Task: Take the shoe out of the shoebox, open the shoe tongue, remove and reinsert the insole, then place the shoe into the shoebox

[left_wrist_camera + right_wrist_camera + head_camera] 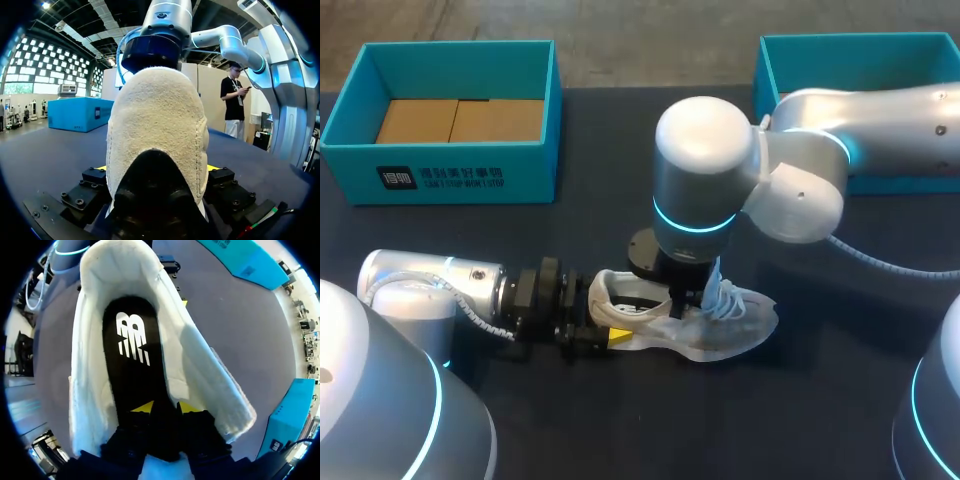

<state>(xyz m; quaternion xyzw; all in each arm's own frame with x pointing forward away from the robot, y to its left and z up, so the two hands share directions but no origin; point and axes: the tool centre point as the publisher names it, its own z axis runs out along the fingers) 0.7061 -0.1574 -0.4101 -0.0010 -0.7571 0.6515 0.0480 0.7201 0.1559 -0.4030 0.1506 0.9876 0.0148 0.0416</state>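
Bench (820,400): dark, matte, plain surface spanning the head view, carrying everything below.

Arms: our right arm (880,120) comes in from the right edge and bends down over the middle of the bench. Our left arm (430,290) lies low along the bench from the left.

Shoeboxes: two teal, open-topped. One shoebox (450,180) stands at the far left, with brown cardboard (460,120) covering its floor. The second shoebox (840,65) stands at the far right, partly behind the right arm. Both are well apart from the shoe.

Shoe (720,335): white, out of both boxes, lying on the bench at the centre with its heel toward the left arm and its light blue laces (725,295) loose.

Insole (132,360): black with a white mark, lying inside the shoe.

Left end effector (157,170) — clamped on the shoe's heel, one yellow tip pressed against each side.

Right end effector (164,407) — down inside the shoe's opening, narrow, its yellow tips pinching the near end of the insole from both sides.
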